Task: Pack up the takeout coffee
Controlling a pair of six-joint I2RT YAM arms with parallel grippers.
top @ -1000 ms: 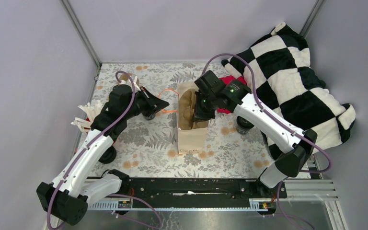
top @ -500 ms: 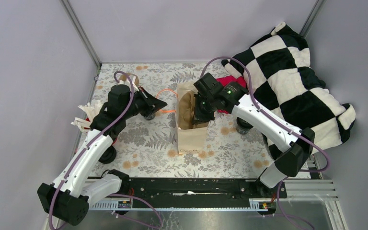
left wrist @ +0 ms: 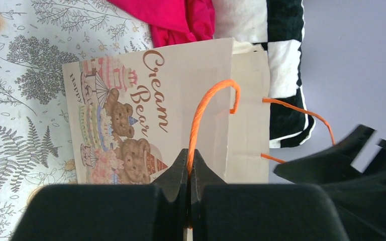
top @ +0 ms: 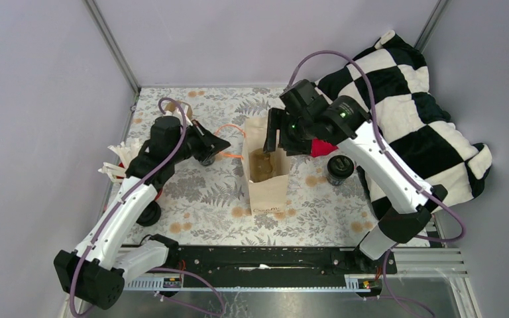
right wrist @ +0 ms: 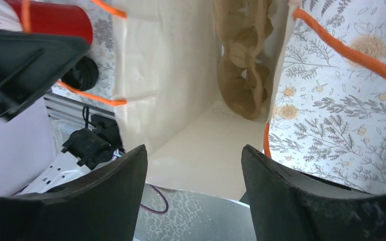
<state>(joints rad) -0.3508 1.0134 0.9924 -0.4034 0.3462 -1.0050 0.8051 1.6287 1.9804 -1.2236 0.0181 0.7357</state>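
The paper bag [top: 267,193] stands open on the table [top: 199,199] with a brown cardboard tray [top: 263,164] inside; how the tray sits I cannot make out. The takeout coffee [top: 339,168] stands outside, right of the bag. My left hand [left wrist: 188,168] pinches the bag's orange handle [left wrist: 201,113]. My right hand [top: 277,134], deep in the bag a second ago, now hangs above its mouth, spread and empty.

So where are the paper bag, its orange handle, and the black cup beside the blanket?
paper bag [top: 266,195], top view, front face.
orange handle [left wrist: 197,120], left wrist view, loop's middle.
black cup [top: 339,165], top view, lid.
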